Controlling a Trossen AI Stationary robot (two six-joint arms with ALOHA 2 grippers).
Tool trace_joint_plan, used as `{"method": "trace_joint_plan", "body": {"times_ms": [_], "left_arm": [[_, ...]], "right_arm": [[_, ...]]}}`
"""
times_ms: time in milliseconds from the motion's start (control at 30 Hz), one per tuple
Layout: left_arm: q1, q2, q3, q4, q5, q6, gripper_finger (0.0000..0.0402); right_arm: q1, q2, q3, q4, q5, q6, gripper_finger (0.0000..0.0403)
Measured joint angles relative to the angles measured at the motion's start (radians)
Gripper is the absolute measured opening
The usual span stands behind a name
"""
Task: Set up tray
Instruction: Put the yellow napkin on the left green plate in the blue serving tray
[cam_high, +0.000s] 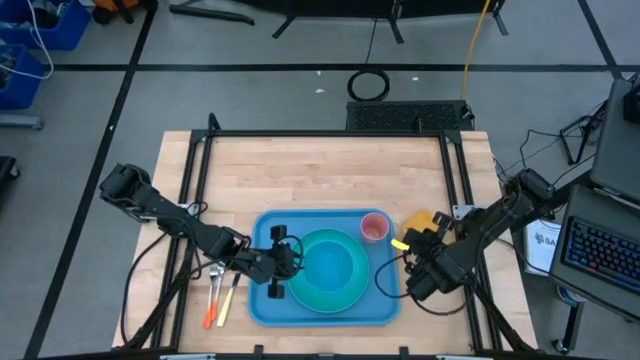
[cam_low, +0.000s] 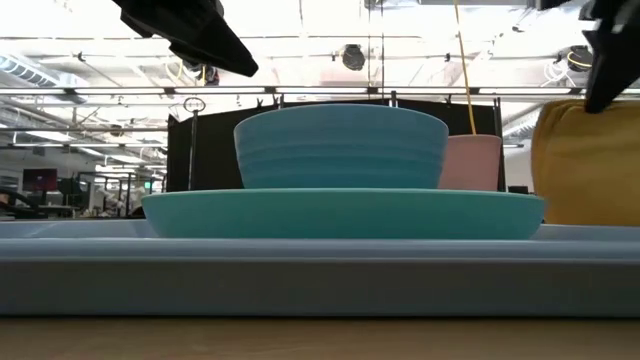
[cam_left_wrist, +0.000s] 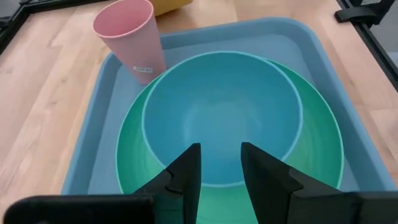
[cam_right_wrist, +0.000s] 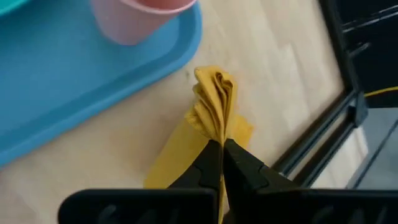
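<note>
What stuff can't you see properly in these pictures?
- Orange and yellow utensils beside the blue plastic tray: small in the high view and out of sight in the others.
- Yellow cloth in the shut right gripper: its lower part is hidden behind the gripper.
- Pink plastic cup: partly hidden by the blue bowl in the low view.

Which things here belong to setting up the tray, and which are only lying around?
Belong to the job:
- tray
- turquoise plate on it
- blue bowl on the plate
- pink cup in a tray corner
- yellow napkin, pinched by the right gripper
- utensils on the table beside the tray
- left gripper, open over the bowl

Lying about:
- black cable coil on the floor
</note>
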Motion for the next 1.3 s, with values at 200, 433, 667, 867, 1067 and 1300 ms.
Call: {"method": "trace_joint_plan", "body": {"times_ms": [200, 433, 667, 867, 1067, 1300], "left_arm": [[0.001, 0.000, 0.000, 0.000, 0.000, -0.004, 0.0120], [0.001, 0.000, 0.000, 0.000, 0.005, -0.004, 0.0120], [0.001, 0.000, 0.000, 0.000, 0.005, -0.004, 0.0120], [-0.013, 0.000, 0.000, -0.001, 0.024, -0.023, 0.0120], [-0.050, 0.000, 0.000, -0.004, 0.026, -0.020, 0.0120], [-0.080, 0.000, 0.000, -0.012, 0.023, -0.018, 0.0120]], "right_arm": [[-0.067, -0.066, 0.002, 0.018, 0.105, -0.060, 0.0000], [-0.169, -0.169, 0.002, 0.079, 0.258, -0.197, 0.0000], [-0.318, -0.200, 0.002, 0.413, 0.283, -0.571, 0.0000], [-0.458, -0.169, 0.002, 0.683, 0.216, -0.864, 0.0000], [-0.575, -0.119, 0.002, 0.871, 0.110, -1.047, 0.0000], [-0.652, -0.037, 0.001, 1.033, -0.005, -1.165, 0.0000]]}}
